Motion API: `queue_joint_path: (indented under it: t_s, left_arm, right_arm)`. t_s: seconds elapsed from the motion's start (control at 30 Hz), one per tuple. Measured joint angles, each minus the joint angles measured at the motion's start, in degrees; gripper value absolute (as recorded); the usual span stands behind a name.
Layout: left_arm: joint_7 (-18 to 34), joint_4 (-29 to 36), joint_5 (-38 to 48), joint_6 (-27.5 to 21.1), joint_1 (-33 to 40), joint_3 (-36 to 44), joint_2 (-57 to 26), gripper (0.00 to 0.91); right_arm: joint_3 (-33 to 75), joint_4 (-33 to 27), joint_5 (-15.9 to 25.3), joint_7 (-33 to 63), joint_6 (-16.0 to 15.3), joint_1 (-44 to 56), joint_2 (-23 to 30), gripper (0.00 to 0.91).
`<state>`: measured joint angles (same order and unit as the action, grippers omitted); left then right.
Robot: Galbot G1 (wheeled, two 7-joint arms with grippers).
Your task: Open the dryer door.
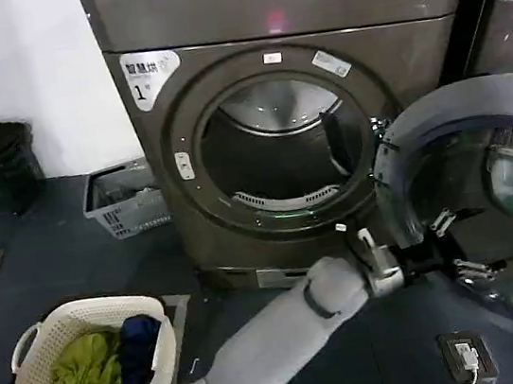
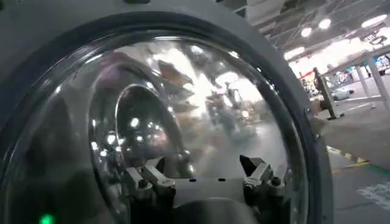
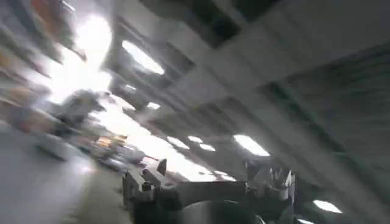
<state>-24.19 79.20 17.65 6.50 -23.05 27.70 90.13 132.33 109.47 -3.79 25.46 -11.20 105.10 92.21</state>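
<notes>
Showing L claw (image 2: 204,176) spread, empty at dryer door (image 1: 419,126) glass; head cam: door swung open.

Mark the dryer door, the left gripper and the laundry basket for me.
dryer door (image 1: 436,109): head view, grey inner rim, swung open.
left gripper (image 1: 459,242): head view, between its open fingers, at the door's glass.
laundry basket (image 1: 31,353): head view, white rim.

Wall (image 1: 19,63): white, upper left of the frame.
Floor (image 1: 56,258): dark blue-grey.
Laundry basket (image 1: 31,353): cream, lower left, clothes inside.
Grey crate (image 1: 125,206): beside the machine.
</notes>
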Motion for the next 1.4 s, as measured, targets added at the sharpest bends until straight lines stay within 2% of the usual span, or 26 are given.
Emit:
queue_joint_path:
  t_s: [0.07, 0.27, 0.6, 0.77, 0.87, 1.0, 1.17, 1.3, 1.4]
  left_arm:
    - [0.06, -0.76, -0.06, 0.08, 0.42, 0.12, 0.47, 0.907]
    - [0.91, -2.68, -0.41, 0.14, 0.97, -0.01, 2.09, 0.907]
    - [1.01, -5.16, -0.28, -0.01, 1.46, -1.15, 2.06, 0.907]
    - [0.98, -2.90, 0.63, -2.30, 0.25, -1.03, 2.06, 0.907]
    - [2.29, 1.47, 1.97, -5.42, -1.25, -0.78, 2.06, 0.907]
    - [5.20, 10.58, 3.33, -9.85, -3.74, -1.52, -0.17, 0.907]
    - [9.50, 22.51, 5.45, -16.70, -8.20, -4.72, -16.47, 0.907]
    - [17.69, 32.63, 13.91, -27.72, -13.31, -10.77, -28.63, 0.907]
    - [25.15, 38.13, 19.70, -33.35, -18.21, -17.11, -35.70, 0.907]
  right_arm:
    - [1.24, -0.22, 0.93, 0.21, -0.26, -0.21, -0.01, 0.907]
    - [4.96, -1.99, 8.07, -0.71, 0.90, -0.72, -0.02, 0.907]
    - [7.03, -2.51, 7.39, -1.17, 1.07, -0.08, -0.02, 0.907]
    - [6.15, -2.15, 7.40, -1.64, 1.51, -0.34, -0.02, 0.907]
    - [5.26, -1.46, 6.11, -3.01, 0.97, -0.66, -0.02, 0.907]
    - [3.85, -1.02, 3.88, -4.10, -0.16, -0.69, -0.01, 0.907]
    - [1.13, -1.50, 4.47, -4.52, -0.45, -1.70, 0.00, 0.907]
    - [-0.80, -2.41, 5.19, -4.80, -0.20, -2.66, -0.01, 0.907]
    - [-2.26, -3.15, 5.25, -5.21, -0.14, -3.20, -0.01, 0.907]
